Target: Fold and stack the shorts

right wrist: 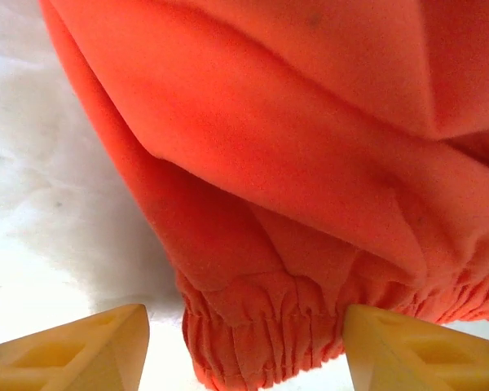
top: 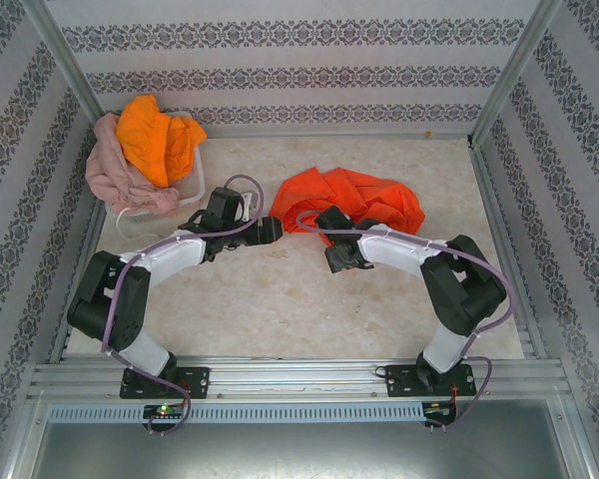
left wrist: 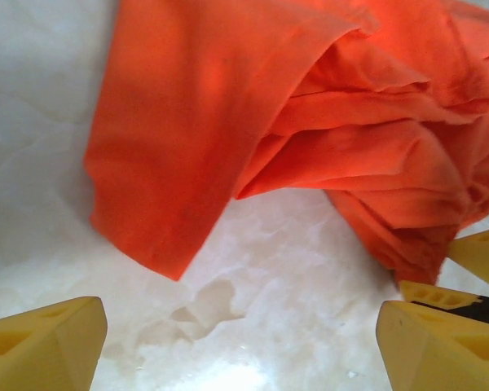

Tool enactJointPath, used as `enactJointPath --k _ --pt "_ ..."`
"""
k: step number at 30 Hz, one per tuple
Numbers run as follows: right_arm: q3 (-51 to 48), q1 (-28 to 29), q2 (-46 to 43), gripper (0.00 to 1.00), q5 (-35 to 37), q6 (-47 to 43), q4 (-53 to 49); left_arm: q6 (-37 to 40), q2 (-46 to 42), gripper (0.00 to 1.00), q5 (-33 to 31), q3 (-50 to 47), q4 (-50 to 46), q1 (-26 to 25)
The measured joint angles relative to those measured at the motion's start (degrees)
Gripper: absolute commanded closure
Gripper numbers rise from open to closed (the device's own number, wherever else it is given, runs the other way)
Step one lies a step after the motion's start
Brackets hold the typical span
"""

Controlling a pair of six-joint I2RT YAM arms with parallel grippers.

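Red-orange shorts (top: pixel 351 200) lie crumpled and creased mid-table, just beyond my left gripper (top: pixel 270 232) and right gripper (top: pixel 337 261); yellow-orange shorts (top: pixel 158 138) and pink shorts (top: pixel 115 172) heap on the white basket (top: pixel 197 182), far left. Left wrist: my jaws spread over bare marbled table (left wrist: pixel 253 269), a soft folded edge ahead. Right wrist: jaws spread around the gathered waistband (right wrist: pixel 261 326), not pinching it.

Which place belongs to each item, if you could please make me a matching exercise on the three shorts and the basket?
1. red-orange shorts
2. yellow-orange shorts
3. pink shorts
4. white basket

A. draped over the basket's left rim
B. at the table's far left corner
C. crumpled at mid-table
D. heaped on top in the basket

Pairs: 1-C, 2-D, 3-A, 4-B
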Motion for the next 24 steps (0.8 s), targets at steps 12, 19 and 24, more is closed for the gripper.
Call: enactJointPath --k 12,19,24 --pt "0.72 -1.84 2.49 0.88 -1.73 -0.26 -1.97 8.87 10.56 0.31 -8.02 10.64 -9.75 -2.82" --pt "0.96 -1.86 1.70 1.00 -1.66 -0.81 -2.19 10.86 17.49 0.48 -11.28 14.51 -11.89 -3.54" --pt "0.79 -1.99 -1.44 1.00 -0.83 -2.01 -2.54 11.26 18.62 0.85 -14.62 15.63 -12.11 -3.54"
